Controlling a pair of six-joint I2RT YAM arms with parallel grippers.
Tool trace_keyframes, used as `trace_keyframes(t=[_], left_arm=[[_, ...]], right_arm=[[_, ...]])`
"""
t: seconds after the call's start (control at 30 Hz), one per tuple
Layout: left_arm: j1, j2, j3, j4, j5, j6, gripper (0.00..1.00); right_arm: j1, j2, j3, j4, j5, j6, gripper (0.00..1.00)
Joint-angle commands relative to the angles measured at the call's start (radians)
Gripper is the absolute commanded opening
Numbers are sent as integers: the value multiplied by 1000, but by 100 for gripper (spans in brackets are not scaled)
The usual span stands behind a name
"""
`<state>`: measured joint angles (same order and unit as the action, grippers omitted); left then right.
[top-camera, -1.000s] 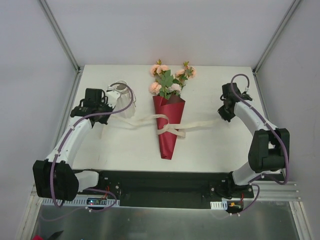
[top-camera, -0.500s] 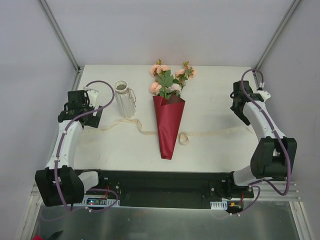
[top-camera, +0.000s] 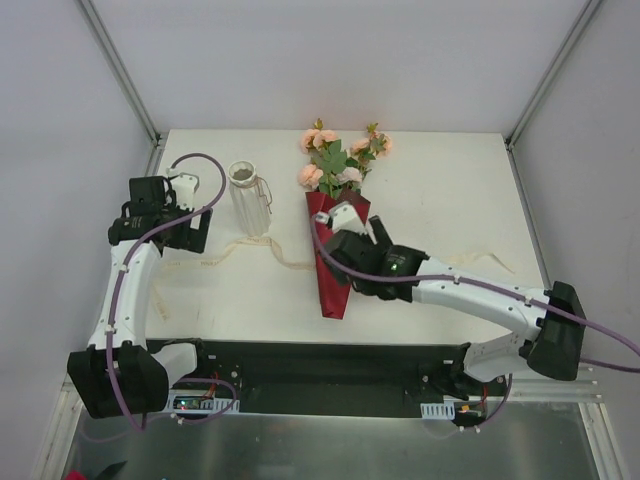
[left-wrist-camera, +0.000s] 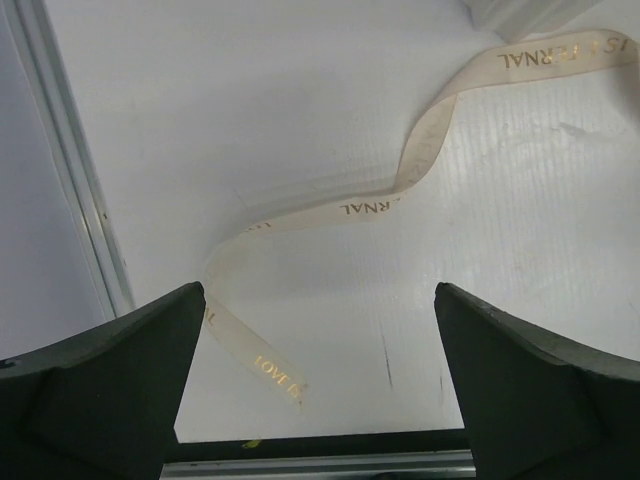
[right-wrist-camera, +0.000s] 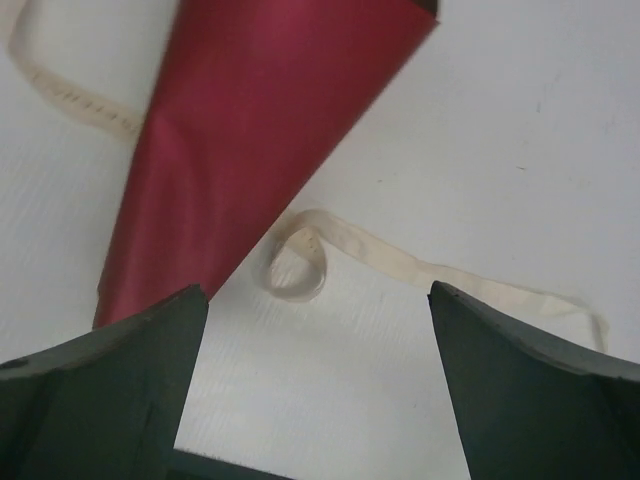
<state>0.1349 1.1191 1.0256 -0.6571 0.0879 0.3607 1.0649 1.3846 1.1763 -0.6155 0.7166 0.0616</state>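
A bouquet of pink flowers (top-camera: 335, 160) in a red paper cone (top-camera: 334, 292) lies mid-table, tip toward me. A cream ribbon (top-camera: 255, 246) with gold lettering lies slack across the table under the cone. My left gripper (top-camera: 176, 238) hangs open at the left over the ribbon's end (left-wrist-camera: 280, 375); nothing is between its fingers (left-wrist-camera: 110, 370). My right gripper (top-camera: 360, 270) reaches over the cone's lower half and is open. In the right wrist view the cone (right-wrist-camera: 250, 130) is at upper left. A ribbon loop (right-wrist-camera: 295, 265) lies just ahead of the open gripper (right-wrist-camera: 315, 340).
A white ribbed vase (top-camera: 250, 195) stands upright left of the bouquet, close to the left arm. The ribbon's right tail (top-camera: 485, 262) trails toward the right side. The table's left rail (left-wrist-camera: 70, 200) and its near edge lie close to the left gripper.
One second ago both grippers were closed at the sides of the table, with the ribbon wrapped over the cone. The ribbon then fell slack. The right arm swung from the far right to over the cone; the left arm drew back left.
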Motion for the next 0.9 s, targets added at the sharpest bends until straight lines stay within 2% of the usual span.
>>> trace_keyframes(t=[0.0, 0.27, 0.37, 0.6, 0.87], left_arm=[[5, 18, 27, -52, 84, -48, 99], [5, 13, -16, -68, 105, -46, 99], [5, 5, -38, -68, 102, -39, 99], [5, -15, -55, -68, 95, -23, 99], [3, -30, -65, -68, 96, -13, 99]], right_arm=[[157, 14, -40, 51, 1, -198, 96], [323, 200, -50, 111, 13, -278, 96], [349, 264, -27, 131, 14, -286, 96], [354, 419, 23, 146, 87, -313, 96], [354, 517, 45, 152, 201, -333, 96]])
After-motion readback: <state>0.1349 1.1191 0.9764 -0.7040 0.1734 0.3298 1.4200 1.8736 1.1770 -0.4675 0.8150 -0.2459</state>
